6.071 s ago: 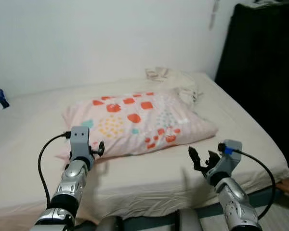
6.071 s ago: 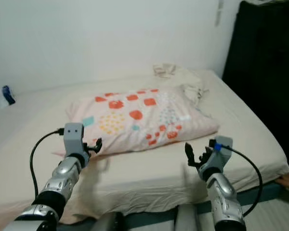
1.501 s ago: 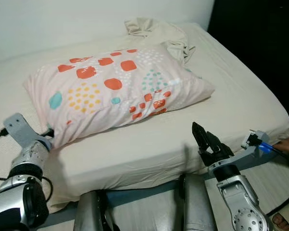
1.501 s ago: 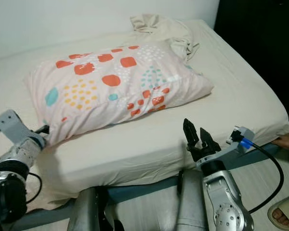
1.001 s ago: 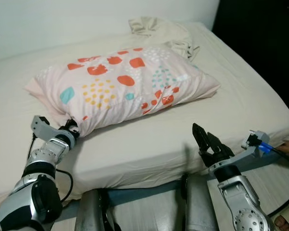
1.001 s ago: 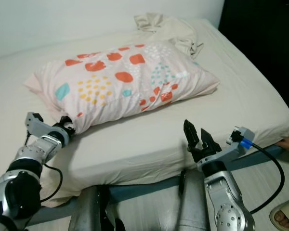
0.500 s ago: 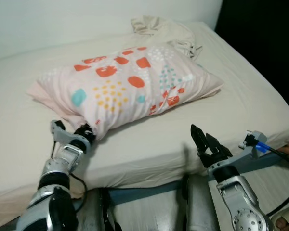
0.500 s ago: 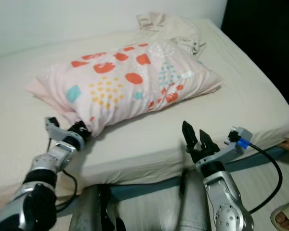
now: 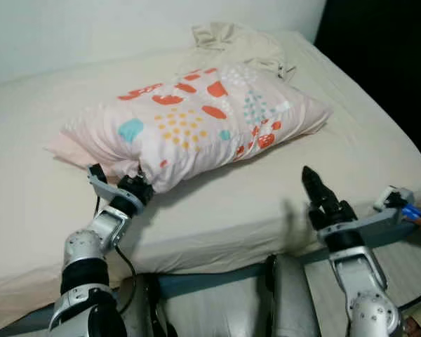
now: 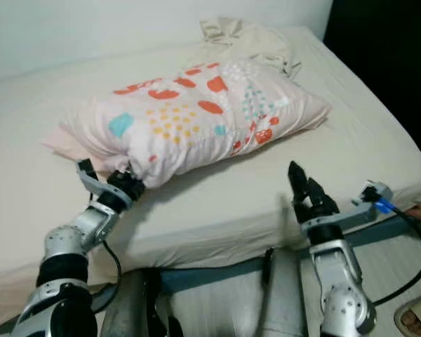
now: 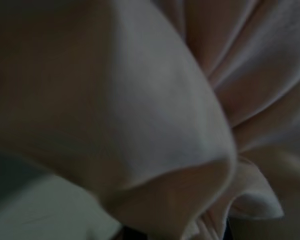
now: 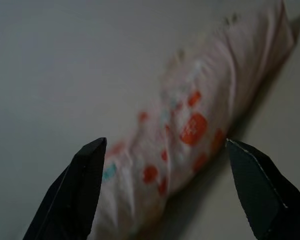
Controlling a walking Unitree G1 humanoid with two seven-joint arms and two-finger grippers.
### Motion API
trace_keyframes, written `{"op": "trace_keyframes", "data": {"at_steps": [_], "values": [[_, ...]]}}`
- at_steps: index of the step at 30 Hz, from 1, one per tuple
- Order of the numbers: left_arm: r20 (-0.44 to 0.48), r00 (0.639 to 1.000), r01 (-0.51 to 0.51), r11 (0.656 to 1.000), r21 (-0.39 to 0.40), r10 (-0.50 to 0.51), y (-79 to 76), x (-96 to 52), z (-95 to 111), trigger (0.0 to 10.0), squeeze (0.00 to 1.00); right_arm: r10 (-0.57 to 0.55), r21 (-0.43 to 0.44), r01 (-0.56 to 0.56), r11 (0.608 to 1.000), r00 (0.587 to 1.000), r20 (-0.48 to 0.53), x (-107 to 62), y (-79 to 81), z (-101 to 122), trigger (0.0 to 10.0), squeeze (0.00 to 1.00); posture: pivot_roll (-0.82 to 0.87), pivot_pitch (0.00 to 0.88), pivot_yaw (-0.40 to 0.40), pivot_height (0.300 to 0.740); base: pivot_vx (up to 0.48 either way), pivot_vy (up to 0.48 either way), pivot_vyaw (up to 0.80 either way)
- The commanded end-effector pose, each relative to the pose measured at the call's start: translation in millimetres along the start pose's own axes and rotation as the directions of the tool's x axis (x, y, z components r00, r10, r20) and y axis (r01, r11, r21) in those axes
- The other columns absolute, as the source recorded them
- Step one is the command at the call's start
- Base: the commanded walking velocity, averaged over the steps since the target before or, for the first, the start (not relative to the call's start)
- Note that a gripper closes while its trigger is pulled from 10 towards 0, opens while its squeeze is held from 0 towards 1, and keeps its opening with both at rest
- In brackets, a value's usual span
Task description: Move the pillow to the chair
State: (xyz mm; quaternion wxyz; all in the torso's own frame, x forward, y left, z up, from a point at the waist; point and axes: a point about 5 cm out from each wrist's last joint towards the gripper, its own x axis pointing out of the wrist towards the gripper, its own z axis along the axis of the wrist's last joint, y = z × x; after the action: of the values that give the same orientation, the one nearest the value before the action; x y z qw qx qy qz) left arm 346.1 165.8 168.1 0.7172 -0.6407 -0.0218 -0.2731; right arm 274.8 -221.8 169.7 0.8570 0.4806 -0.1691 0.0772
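The pink pillow with red, orange and teal patches lies across the bed. Its near left corner is bunched and raised off the sheet. My left gripper is at that corner, shut on the pillow, with its fingers buried in the fabric. The left wrist view shows folds of the pillow pressed close to the camera. My right gripper hovers open over the bed's front edge, short of the pillow's right end. In the right wrist view the pillow lies well beyond the right gripper.
A crumpled beige cloth lies at the far side of the bed against the white wall. A tall dark mass stands to the right of the bed. A person's sandalled foot is on the floor at the lower right.
My left gripper has moved right along the bed with the pillow corner, so the pillow has bunched up and shifted right. My right gripper has moved a little right and forward.
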Motion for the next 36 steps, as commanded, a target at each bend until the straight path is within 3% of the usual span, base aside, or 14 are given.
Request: {"op": "trace_keyframes", "data": {"at_steps": [1, 4, 6, 9, 13, 15, 19, 23, 24, 25, 27, 29, 33, 36], "values": [[-0.014, 0.994, 0.106, 0.994, -0.041, -0.106, -12.3, -3.6, -3.3, 0.0, 0.0, -0.01, 0.065, 0.009, 0.998, 1.0, 0.015, -4.3, -6.3, -1.8, 10.0, 0.0, -0.17, 0.272, 0.144, 0.527, 0.0, 0.0, 0.0], [-0.024, 0.987, 0.159, 0.986, -0.053, -0.161, -20.8, -5.2, -5.0, 0.0, 0.0, -0.01, 0.072, 0.009, 0.997, 1.0, 0.003, -4.0, -8.1, -5.0, 10.0, 0.0, -0.17, 0.271, 0.144, 0.527, 0.0, 0.0, 0.0], [-0.04, 0.976, 0.213, 0.975, -0.065, -0.216, -32.1, -9.9, -8.4, 0.0, 0.0, -0.012, 0.048, 0.015, 0.999, 0.998, -0.066, -4.8, -8.7, -20.7, 10.0, 0.0, -0.16, 0.265, 0.143, 0.527, 0.0, 0.0, 0.0], [-0.041, 0.974, 0.22, 0.973, -0.067, -0.223, -34.4, -11.1, -8.8, 0.0, 0.0, -0.011, 0.044, 0.014, 0.999, 0.996, -0.083, -5.3, -8.2, -24.3, 10.0, 0.0, -0.16, 0.265, 0.143, 0.527, 0.0, 0.0, 0.0], [0.004, 0.965, 0.263, 0.965, -0.016, -0.263, -56.1, -3.1, 5.6, 0.0, 0.0, -0.079, -0.146, 0.043, 0.988, 0.965, -0.251, -10.6, -13.5, -52.4, 10.0, 0.0, -0.17, 0.236, 0.136, 0.527, 0.0, 0.0, 0.0], [0.01, 0.961, 0.278, 0.961, -0.007, -0.278, -61.0, -0.4, 8.7, 0.0, 0.0, -0.088, -0.148, 0.051, 0.988, 0.963, -0.254, -10.3, -14.6, -53.4, 10.0, 0.0, -0.17, 0.23, 0.136, 0.527, 0.0, 0.0, 0.0], [0.003, 0.939, 0.344, 0.939, 0.029, -0.344, -79.4, 2.3, 19.6, 0.0, 0.0, -0.011, -0.121, -0.013, 0.993, 0.981, -0.194, 0.3, -2.9, -41.1, 10.0, 0.0, -0.15, 0.208, 0.139, 0.527, 0.0, 0.0, 0.0], [-0.005, 0.943, 0.333, 0.942, 0.046, -0.333, -77.2, -2.9, 24.1, 0.0, 0.0, 0.056, -0.123, -0.078, 0.989, 0.983, -0.176, 6.4, 8.6, -35.6, 10.0, 0.0, -0.15, 0.201, 0.139, 0.527, 0.0, 0.0, 0.0], [0.003, 0.947, 0.322, 0.946, 0.047, -0.323, -74.2, -6.6, 27.8, 0.0, 0.0, 0.086, -0.069, -0.097, 0.993, 0.985, -0.15, 9.1, 13.1, -31.1, 10.0, 0.0, -0.15, 0.195, 0.139, 0.527, 0.0, 0.0, 0.0], [0.003, 0.947, 0.322, 0.946, 0.047, -0.323, -74.2, -6.6, 27.8, 0.0, 0.0, 0.086, -0.069, -0.097, 0.993, 0.985, -0.15, 9.1, 13.1, -31.1, 10.0, 0.0, -0.15, 0.195, 0.139, 0.527, 0.0, 0.0, 0.0], [0.009, 0.949, 0.315, 0.947, 0.059, -0.316, -72.5, -15.9, 34.9, 0.0, 0.0, 0.15, 0.051, -0.147, 0.988, 0.986, -0.071, 12.4, 19.8, -19.3, 10.0, 0.0, -0.15, 0.188, 0.133, 0.527, 0.0, 0.0, 0.0], [0.009, 0.948, 0.317, 0.946, 0.068, -0.318, -73.3, -19.8, 37.4, 0.0, 0.0, 0.166, 0.09, -0.162, 0.983, 0.986, -0.035, 12.7, 20.3, -14.4, 10.0, 0.0, -0.15, 0.187, 0.132, 0.527, 0.0, 0.0, 0.0], [0.039, 0.945, 0.318, 0.941, 0.117, -0.325, -77.7, -38.2, 54.9, 0.0, 0.0, 0.098, 0.132, -0.108, 0.985, 0.992, 0.078, 13.9, -0.6, 4.2, 10.0, 0.0, -0.12, 0.185, 0.124, 0.527, 0.0, 0.0, 0.0], [0.051, 0.941, 0.326, 0.935, 0.138, -0.335, -82.9, -48.0, 63.9, 0.0, 0.0, 0.039, 0.106, -0.047, 0.993, 0.996, 0.08, 18.9, -14.4, 6.9, 10.0, 0.0, -0.11, 0.188, 0.123, 0.527, 0.0, 0.0, 0.0]]}}
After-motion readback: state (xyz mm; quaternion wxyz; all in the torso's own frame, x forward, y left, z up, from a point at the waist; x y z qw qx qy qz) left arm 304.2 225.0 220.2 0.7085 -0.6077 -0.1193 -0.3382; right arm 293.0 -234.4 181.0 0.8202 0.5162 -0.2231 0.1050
